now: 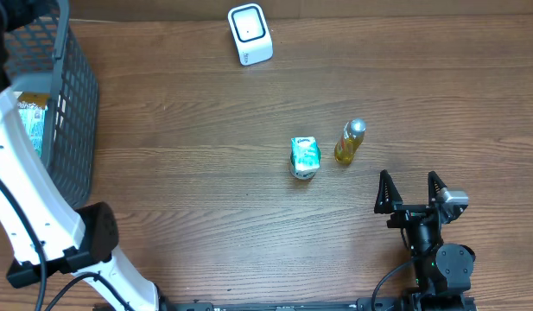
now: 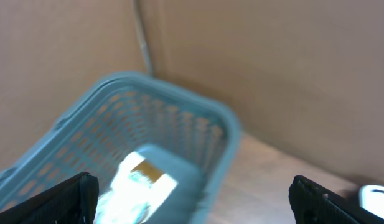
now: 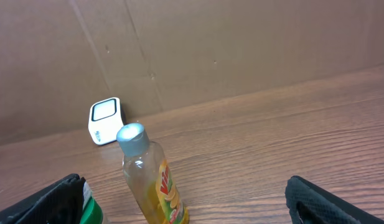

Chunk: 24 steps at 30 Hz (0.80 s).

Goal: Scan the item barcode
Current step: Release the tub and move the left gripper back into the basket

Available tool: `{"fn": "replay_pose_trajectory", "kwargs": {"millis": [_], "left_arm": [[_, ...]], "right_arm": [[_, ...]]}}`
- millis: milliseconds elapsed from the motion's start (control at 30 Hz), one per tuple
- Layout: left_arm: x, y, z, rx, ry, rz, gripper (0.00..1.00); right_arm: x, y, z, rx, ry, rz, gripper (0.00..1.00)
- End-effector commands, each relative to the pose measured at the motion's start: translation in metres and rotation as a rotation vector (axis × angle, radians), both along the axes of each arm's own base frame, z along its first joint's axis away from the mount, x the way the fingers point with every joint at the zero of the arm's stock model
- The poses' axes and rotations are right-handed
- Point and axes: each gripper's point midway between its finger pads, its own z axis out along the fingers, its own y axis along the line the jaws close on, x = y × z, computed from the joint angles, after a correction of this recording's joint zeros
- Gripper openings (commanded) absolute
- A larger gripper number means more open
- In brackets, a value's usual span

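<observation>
Right pincer (image 1: 409, 177) sits wide open and empty in the lower right of the overhead frame, just below the bottle (image 1: 351, 142) and the green carton (image 1: 305, 157) mid-tabletop (image 1: 206, 112). To me that looks like a lineup for a grab, with the white scanner (image 1: 250, 34) well apart at the top edge. Left pincer (image 2: 192, 183) is spread wide too with nothing in it, hanging over the mesh basket (image 2: 179, 124) at upper left, probably the drop-off spot. Can't spot a barcode anywhere, the packet (image 2: 139, 183) in the basket is a blur, and the right wrist view cuts the carton off.
</observation>
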Motion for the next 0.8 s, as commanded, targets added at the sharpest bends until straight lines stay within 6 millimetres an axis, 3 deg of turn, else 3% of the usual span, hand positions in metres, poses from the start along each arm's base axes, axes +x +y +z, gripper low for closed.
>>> {"fn": "replay_pose_trajectory", "kwargs": {"millis": [0,233,400,600,767], "left_arm": [[-0.006,0.034,-0.027,0.025,0.112,0.054,1.0],[-0.013,0.083,-0.083,-0.002,0.27,0.125,1.0],[-0.017,0.117,-0.135,-0.025,0.386,0.159,1.0],[-0.025,0.144,-0.206,-0.022,0.547,0.126,1.0],[-0.033,0.154,-0.263,-0.005,0.661,0.062,1.0]], "right_arm": [[0.0,-0.001,-0.002,-0.004,-0.004,-0.001,1.0],[0.0,-0.001,-0.002,-0.004,-0.004,-0.001,1.0],[0.0,-0.001,-0.002,-0.004,-0.004,-0.001,1.0],[0.0,-0.001,-0.002,-0.004,-0.004,-0.001,1.0],[0.0,-0.001,-0.002,-0.004,-0.004,-0.001,1.0]]}}
